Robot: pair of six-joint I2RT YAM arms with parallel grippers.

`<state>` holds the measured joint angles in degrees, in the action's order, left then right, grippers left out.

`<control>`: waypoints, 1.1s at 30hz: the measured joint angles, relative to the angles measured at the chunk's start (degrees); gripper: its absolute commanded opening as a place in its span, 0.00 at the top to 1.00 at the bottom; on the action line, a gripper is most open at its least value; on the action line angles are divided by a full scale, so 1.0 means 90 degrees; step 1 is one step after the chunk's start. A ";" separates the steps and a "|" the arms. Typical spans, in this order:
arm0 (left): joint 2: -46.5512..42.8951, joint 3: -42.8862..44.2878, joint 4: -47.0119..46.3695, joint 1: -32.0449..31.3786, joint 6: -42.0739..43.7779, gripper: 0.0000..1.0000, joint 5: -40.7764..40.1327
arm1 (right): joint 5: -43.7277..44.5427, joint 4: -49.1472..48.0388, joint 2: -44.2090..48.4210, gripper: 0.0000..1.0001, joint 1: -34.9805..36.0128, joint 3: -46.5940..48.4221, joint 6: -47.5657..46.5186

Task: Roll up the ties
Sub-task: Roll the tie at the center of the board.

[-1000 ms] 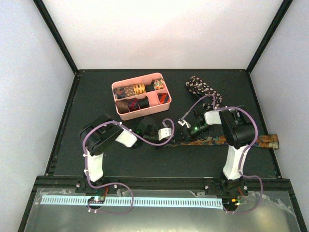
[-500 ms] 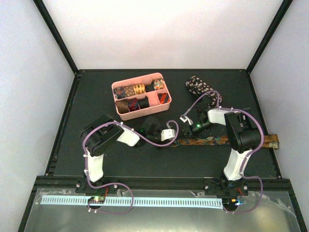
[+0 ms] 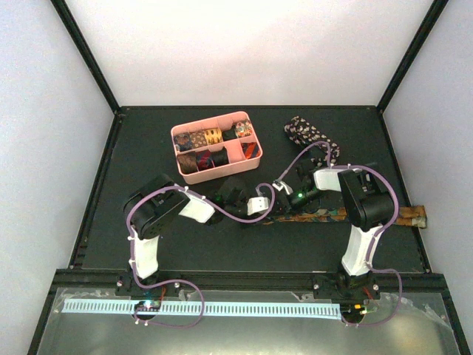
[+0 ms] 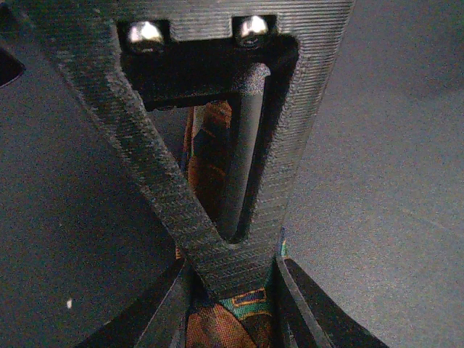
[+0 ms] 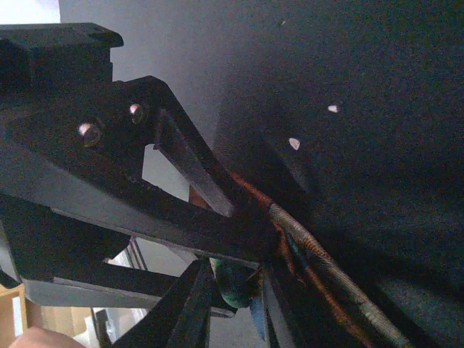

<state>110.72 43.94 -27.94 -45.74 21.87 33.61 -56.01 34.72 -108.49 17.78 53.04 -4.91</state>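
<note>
An orange-brown-blue patterned tie (image 3: 369,214) lies flat across the right half of the table, its far end (image 3: 420,219) near the right edge. Both grippers meet at its left end. My left gripper (image 3: 266,210) is shut on the tie's patterned fabric (image 4: 239,322). The right gripper's finger (image 4: 239,239) stands just in front of its jaws. My right gripper (image 3: 284,194) is shut on the same tie (image 5: 341,279), with a fold of teal fabric (image 5: 235,286) between its fingers. A black white-speckled tie (image 3: 310,136) lies bunched at the back right.
A pink divided tray (image 3: 253,155) at the back centre-left holds several rolled ties. The black mat ends at a raised frame on every side. Purple cables loop over both arms.
The left gripper has moved right onto the tie's left end. The right gripper has shifted a little beside it, and the two now sit close together.
</note>
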 measured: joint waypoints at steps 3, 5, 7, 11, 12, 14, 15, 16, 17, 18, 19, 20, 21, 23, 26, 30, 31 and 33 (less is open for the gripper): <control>0.0000 0.0024 0.0051 0.0000 -0.0007 0.63 0.0000 | 0.0010 -0.0114 0.0000 0.98 0.0000 -0.0053 0.0000; 0.0005 0.0032 0.0058 0.0000 -0.0063 0.52 -0.0024 | 0.0039 -0.0170 0.0000 0.98 0.0027 -0.0075 -0.0036; 0.0005 0.0012 0.0019 0.0002 -0.0160 0.37 -0.0078 | 0.0068 -0.0197 0.0000 0.98 0.0046 -0.0075 -0.0041; -0.0061 -0.0471 -0.0576 0.0124 -0.0435 0.25 -0.0097 | 0.0102 -0.0219 -0.0036 0.98 0.0046 -0.0075 -0.0041; -0.0114 -0.0631 -0.0748 0.0148 -0.0476 0.22 -0.0095 | 0.0097 -0.0221 -0.0046 0.98 0.0039 -0.0075 -0.0041; -0.0231 -0.0942 -0.1052 0.0197 -0.0559 0.16 -0.0092 | 0.0063 -0.0219 -0.0078 0.98 0.0019 -0.0070 -0.0039; -0.0270 -0.1030 -0.1127 0.0202 -0.0561 0.14 -0.0092 | 0.0036 -0.0211 -0.0109 0.98 0.0015 -0.0061 -0.0039; -0.0291 -0.1081 -0.1180 0.0209 -0.0571 0.12 -0.0092 | 0.0017 -0.0209 -0.0126 0.98 0.0010 -0.0051 -0.0039; -0.0296 -0.1098 -0.1231 0.0214 -0.0578 0.09 -0.0085 | -0.0005 -0.0202 -0.0141 0.98 0.0002 -0.0046 -0.0039; -0.0296 -0.1093 -0.1270 0.0211 -0.0573 0.07 -0.0083 | -0.0012 -0.0197 -0.0143 0.98 -0.0002 -0.0046 -0.0039; -0.0296 -0.1081 -0.1290 0.0209 -0.0566 0.06 -0.0058 | -0.0015 -0.0197 -0.0143 0.98 -0.0005 -0.0046 -0.0039; -0.0287 -0.1059 -0.1290 0.0202 -0.0554 0.05 -0.0049 | -0.0017 -0.0197 -0.0143 0.98 -0.0005 -0.0046 -0.0039; -0.0270 -0.1039 -0.1292 0.0194 -0.0549 0.05 -0.0039 | -0.0022 -0.0197 -0.0143 0.98 -0.0005 -0.0046 -0.0039; -0.0155 -0.0969 -0.1307 0.0168 -0.0546 0.06 -0.0024 | -0.0027 -0.0197 -0.0143 0.98 -0.0007 -0.0046 -0.0039; 0.0044 -0.0848 -0.1418 0.0085 -0.0478 0.11 -0.0053 | -0.0034 -0.0194 -0.0143 0.98 -0.0010 -0.0046 -0.0041; 0.0209 -0.0617 -0.1418 -0.0022 -0.0376 0.29 -0.0199 | -0.0051 -0.0189 -0.0143 0.98 -0.0010 -0.0044 -0.0046; 0.0240 -0.0556 -0.1389 -0.0041 -0.0359 0.37 -0.0245 | -0.0058 -0.0187 -0.0143 0.98 -0.0010 -0.0044 -0.0049; 0.0272 -0.0442 -0.1287 -0.0061 -0.0304 0.48 -0.0345 | -0.0080 -0.0170 -0.0141 0.98 -0.0015 -0.0039 -0.0066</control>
<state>113.16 39.97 -39.53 -46.28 19.14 30.50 -56.73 33.19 -109.75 17.65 52.69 -5.50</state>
